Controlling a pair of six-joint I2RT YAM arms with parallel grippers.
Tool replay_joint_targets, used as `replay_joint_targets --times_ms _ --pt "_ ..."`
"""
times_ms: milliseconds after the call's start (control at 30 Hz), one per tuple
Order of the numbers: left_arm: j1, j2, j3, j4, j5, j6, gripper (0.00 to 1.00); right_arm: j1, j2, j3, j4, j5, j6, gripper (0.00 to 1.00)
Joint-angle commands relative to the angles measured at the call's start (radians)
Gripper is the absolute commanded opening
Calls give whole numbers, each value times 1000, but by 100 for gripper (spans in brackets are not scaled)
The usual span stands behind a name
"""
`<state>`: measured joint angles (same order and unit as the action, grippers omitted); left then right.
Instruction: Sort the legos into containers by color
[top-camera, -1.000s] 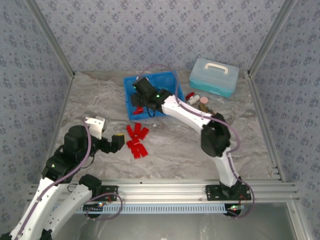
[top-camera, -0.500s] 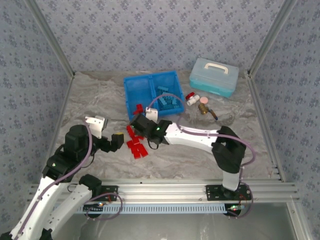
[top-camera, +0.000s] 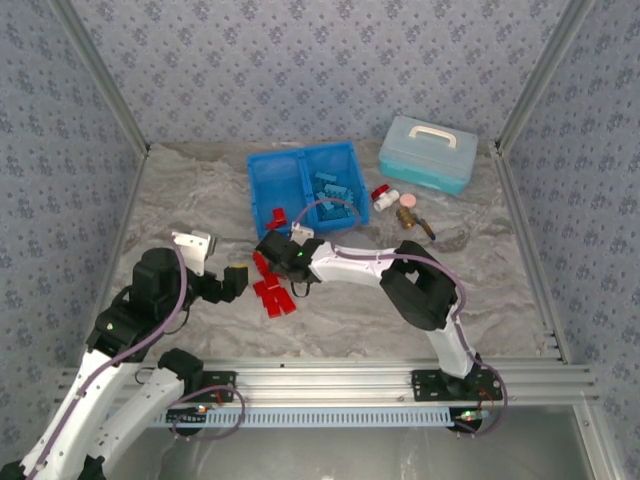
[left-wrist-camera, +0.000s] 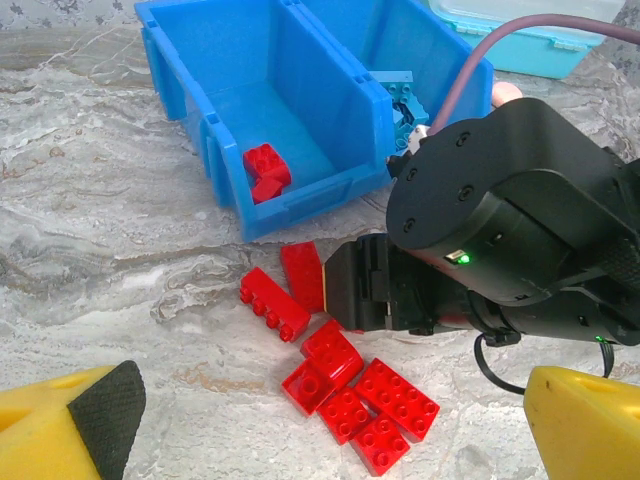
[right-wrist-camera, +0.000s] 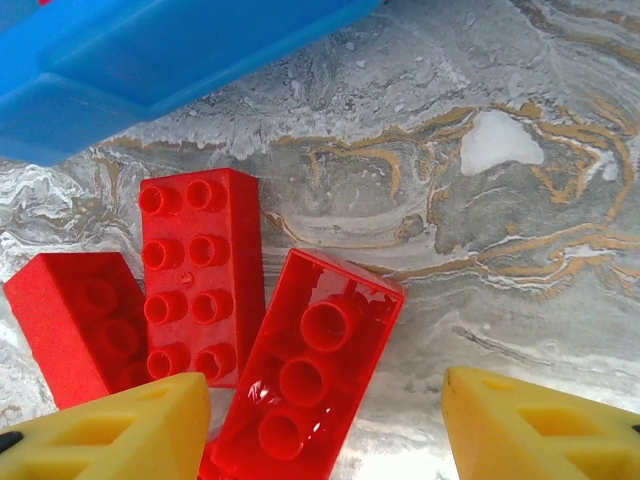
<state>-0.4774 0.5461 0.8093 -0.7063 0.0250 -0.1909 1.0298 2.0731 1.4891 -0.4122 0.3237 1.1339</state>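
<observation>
The blue bin (top-camera: 300, 160) stands at the back middle, with a red lego (top-camera: 275, 217) in its left compartment and light blue legos (top-camera: 335, 190) in its right one. Several red legos (top-camera: 273, 290) lie loose on the table in front of it. My right gripper (top-camera: 270, 252) hovers open low over this pile. In the right wrist view its yellow fingers (right-wrist-camera: 110, 430) straddle an upturned red lego (right-wrist-camera: 305, 370), with a gap on the right side. A studded red lego (right-wrist-camera: 195, 275) lies beside it. My left gripper (top-camera: 236, 281) stands open, left of the pile (left-wrist-camera: 350, 380).
A pale teal case (top-camera: 428, 152) with a white handle sits at the back right. Small bottle-like items (top-camera: 400, 208) lie between it and the bin. The bin's front wall (right-wrist-camera: 150, 60) is close behind the right gripper. Metal frame rails border the table.
The right arm has swung back from over the bin's left compartment down to the red pile, and its jaws have widened. The left arm has not moved.
</observation>
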Motion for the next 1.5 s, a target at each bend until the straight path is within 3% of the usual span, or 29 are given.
replay_joint_targets --times_ms 0,300,467,600,1133,1467 --pt "5 0 6 1 -13 22 99 4 33 37 -54 -9 12 62" --pt "5 -2 5 -2 -15 22 99 6 55 32 -93 -30 -15 53" --pt "5 -2 5 1 -14 24 99 4 55 51 -124 -19 -59 68" --pt "5 -1 5 1 -13 22 99 -4 66 66 -123 -28 -80 68" --pt "5 1 4 -1 -14 22 99 -15 34 -8 -55 -57 -125 27" --pt "5 3 4 4 -19 24 99 15 -251 -283 101 34 -196 24"
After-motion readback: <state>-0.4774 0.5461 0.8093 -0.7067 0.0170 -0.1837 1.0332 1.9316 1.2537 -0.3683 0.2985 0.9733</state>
